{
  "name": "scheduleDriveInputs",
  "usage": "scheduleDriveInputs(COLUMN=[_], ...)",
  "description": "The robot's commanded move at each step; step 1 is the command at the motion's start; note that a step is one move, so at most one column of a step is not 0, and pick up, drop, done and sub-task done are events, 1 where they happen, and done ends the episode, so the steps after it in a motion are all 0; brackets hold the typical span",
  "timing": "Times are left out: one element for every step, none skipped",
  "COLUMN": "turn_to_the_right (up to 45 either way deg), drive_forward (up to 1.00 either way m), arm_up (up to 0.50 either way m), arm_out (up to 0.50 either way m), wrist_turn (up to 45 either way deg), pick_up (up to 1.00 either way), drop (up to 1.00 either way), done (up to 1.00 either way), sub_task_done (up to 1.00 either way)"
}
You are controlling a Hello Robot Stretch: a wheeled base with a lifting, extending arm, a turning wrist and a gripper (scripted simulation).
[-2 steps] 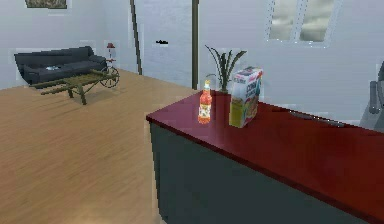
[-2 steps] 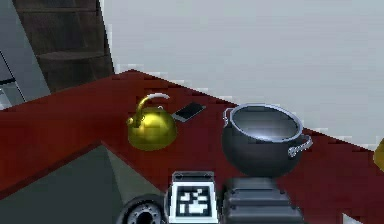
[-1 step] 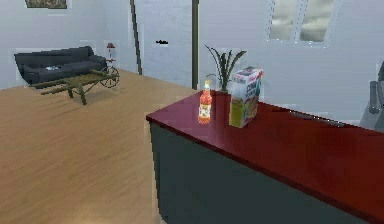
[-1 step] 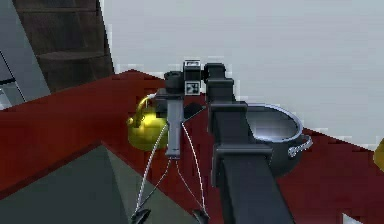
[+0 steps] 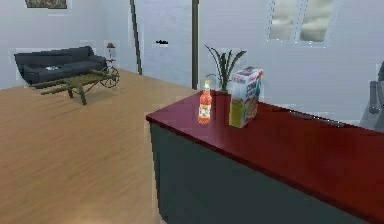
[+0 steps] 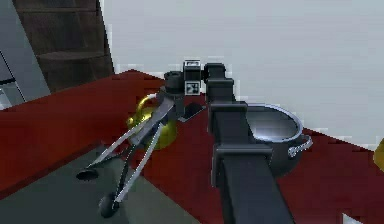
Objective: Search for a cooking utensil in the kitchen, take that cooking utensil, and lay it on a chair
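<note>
Flagging risk: gripper point(image 6: 97, 190) hangs over the glossy dark-red countertop point(image 6: 40, 140) with a round yellow glossy blob point(image 6: 150, 108) right behind it, so a sweep could knock that rolling; can't tell finger state or whether anything's held. Likely cooking utensil, a shallow round grey metal pan point(image 6: 272, 128), sits beside the dark square arm point(image 6: 235, 150); smooth rim, may slip

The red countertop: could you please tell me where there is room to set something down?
Forward view: the countertop is bare from the bottle and box to its near edge. Arm side view: crowded around the arm: its own gripper, a yellow round thing and a grey bowl; bare red strips lie left of the yellow thing and right of the bowl.
</note>
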Motion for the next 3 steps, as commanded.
scheduleDriveInputs(turn_to_the_right=[0.0, 0.0, 0.0], drive_forward=[0.00, 0.00, 0.00], arm_up=[0.00, 0.00, 0.00], arm_out=[0.00, 0.00, 0.00], wrist_turn=[45.0, 45.0, 18.0], pick_up=[0.00, 0.00, 0.00], drop=[0.00, 0.00, 0.00], done=[0.00, 0.00, 0.00], sub_task_done=[0.00, 0.00, 0.00])
